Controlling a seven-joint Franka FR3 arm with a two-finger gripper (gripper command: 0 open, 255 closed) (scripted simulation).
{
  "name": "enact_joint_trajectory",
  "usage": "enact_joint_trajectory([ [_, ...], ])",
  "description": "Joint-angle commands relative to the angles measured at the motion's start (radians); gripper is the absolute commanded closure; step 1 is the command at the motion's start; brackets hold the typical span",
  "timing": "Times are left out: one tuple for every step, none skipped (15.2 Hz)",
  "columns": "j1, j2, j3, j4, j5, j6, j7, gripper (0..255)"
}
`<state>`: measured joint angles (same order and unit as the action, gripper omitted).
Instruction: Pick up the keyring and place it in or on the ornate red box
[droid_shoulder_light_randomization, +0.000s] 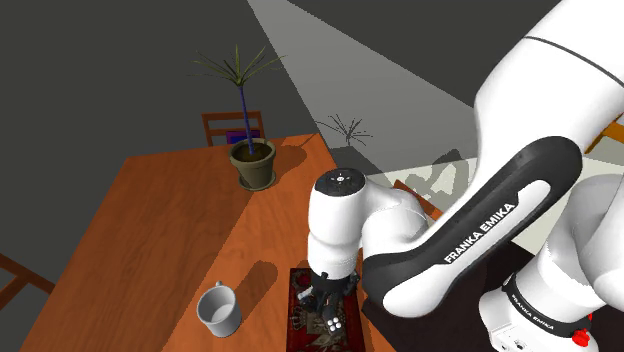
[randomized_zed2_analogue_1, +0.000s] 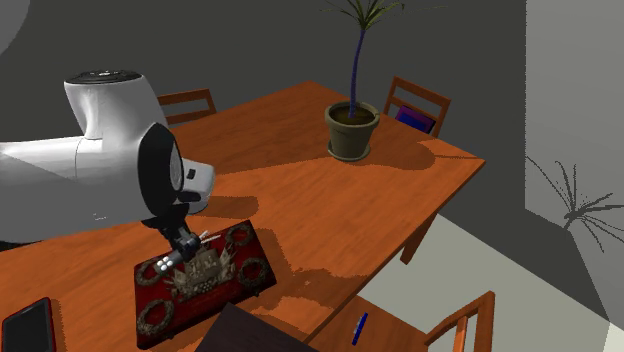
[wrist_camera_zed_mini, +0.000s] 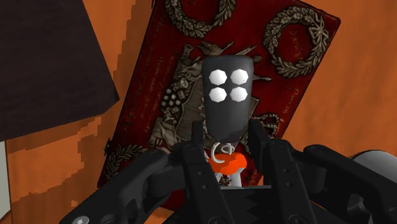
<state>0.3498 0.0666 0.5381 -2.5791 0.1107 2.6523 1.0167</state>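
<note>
- Black fingers (wrist_camera_zed_mini: 257, 141) of the hand (wrist_camera_zed_mini: 226, 141) were clamped on the keyring (wrist_camera_zed_mini: 229, 95), gripping it at its ring end.
- The keyring was a dark grey fob with four round white buttons. It had a silver ring and an orange-red tag at the gripped end.
- It jutted out from the fingers over the ornate red box (wrist_camera_zed_mini: 159, 57); whether it touched the lid could not be told.
- The ornate red box lay flat on the wooden table (droid_shoulder_light_randomization: 150, 230), its lid covered with tarnished wreaths and a crest.
- A dark flat slab (wrist_camera_zed_mini: 44, 57) lay just beside the box.
- A grey mug (droid_shoulder_light_randomization: 218, 308) stood near the box, on the shoulder view's left.
- A potted plant (droid_shoulder_light_randomization: 252, 160) stood well apart, by the table's far edge.
</note>
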Motion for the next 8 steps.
enact_joint_trajectory([
  [0.004, 0.031, -0.005, -0.004, -0.028, 0.032, 0.022, 255],
  [0.006, 0.048, -0.009, -0.005, -0.044, 0.048, 0.032, 255],
  [0.009, 0.065, -0.015, -0.005, -0.06, 0.063, 0.043, 255],
  [0.013, 0.082, -0.022, -0.004, -0.077, 0.078, 0.054, 255],
  [0.017, 0.099, -0.029, -0.004, -0.095, 0.092, 0.066, 255],
  [0.023, 0.116, -0.038, -0.003, -0.112, 0.107, 0.077, 255],
  [0.029, 0.133, -0.048, -0.001, -0.129, 0.121, 0.089, 255],
  [0.036, 0.149, -0.058, 0.0, -0.147, 0.135, 0.1, 255],
])
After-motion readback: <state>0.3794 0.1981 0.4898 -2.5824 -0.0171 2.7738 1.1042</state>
